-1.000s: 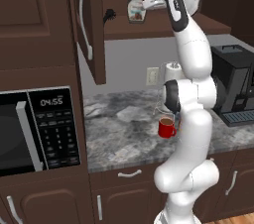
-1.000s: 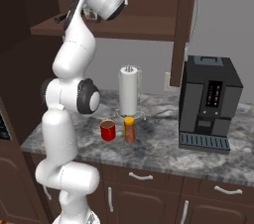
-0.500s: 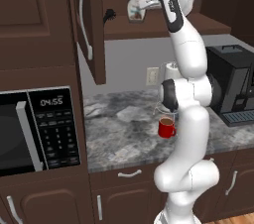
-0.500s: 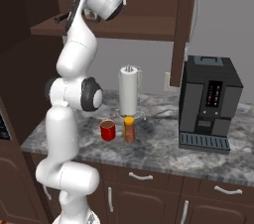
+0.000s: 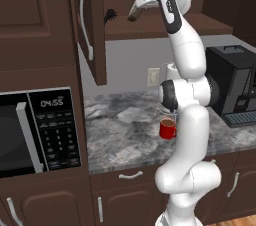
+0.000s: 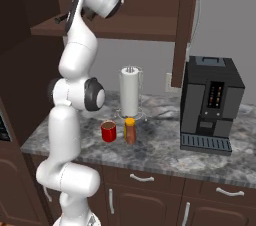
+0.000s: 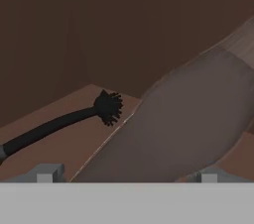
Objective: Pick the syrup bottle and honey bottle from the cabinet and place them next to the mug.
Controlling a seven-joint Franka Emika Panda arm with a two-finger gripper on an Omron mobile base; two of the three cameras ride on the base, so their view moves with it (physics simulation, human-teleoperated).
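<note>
syrup bottle (image 7: 188, 124) lies tilted between the wide-spread jaws of the gripper (image 5: 134, 14) inside the cabinet (image 5: 150, 32); honey bottle (image 6: 130, 131) stands beside the mug (image 6: 108, 131)

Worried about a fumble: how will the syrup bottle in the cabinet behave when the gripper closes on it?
The syrup bottle looks rigid with a smooth, rounded body, so it may slip or twist between the open gripper's fingers. It seems tall and narrow-topped, so a high nudge might tip it.
</note>
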